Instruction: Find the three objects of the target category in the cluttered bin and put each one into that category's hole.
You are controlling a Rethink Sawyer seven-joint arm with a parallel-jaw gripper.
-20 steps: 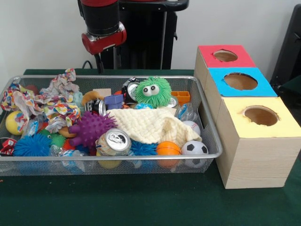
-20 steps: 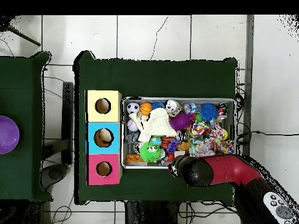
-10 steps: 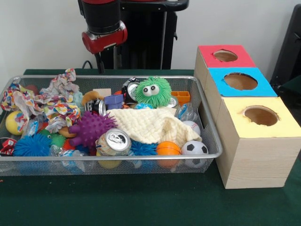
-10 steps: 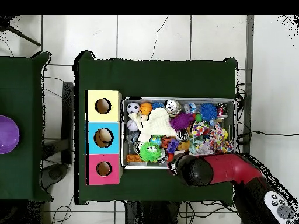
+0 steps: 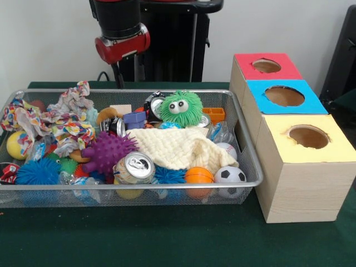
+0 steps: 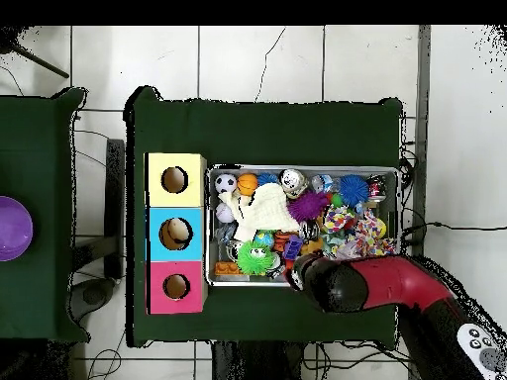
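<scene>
**A:** What can go wrong from here?

**B:** I've got the gripper [image 5: 119,78] hanging over the bin's [image 5: 251,167] far rim, behind the pile, nothing in it as far as I can see. Can't tell if the jaws are open; only a thin dark tip shows. Target category isn't given either. If it's balls, the orange ball [image 5: 198,175] and soccer ball [image 5: 230,174] sit at the near rim, beside the boxes, and one ball lies half under the cloth [image 5: 178,147]. Risks: the tip snags the cloth and drags clutter out, or clips the mesh rim on descent. The can [image 5: 136,166] may roll.

**A:** Any change from a second ago?

**B:** Arm [image 6: 396,287] shifted slightly toward the bin in the overhead view. Clutter unchanged. Holes: yellow [image 5: 308,136], blue [image 5: 284,95], red [image 5: 266,65].
</scene>
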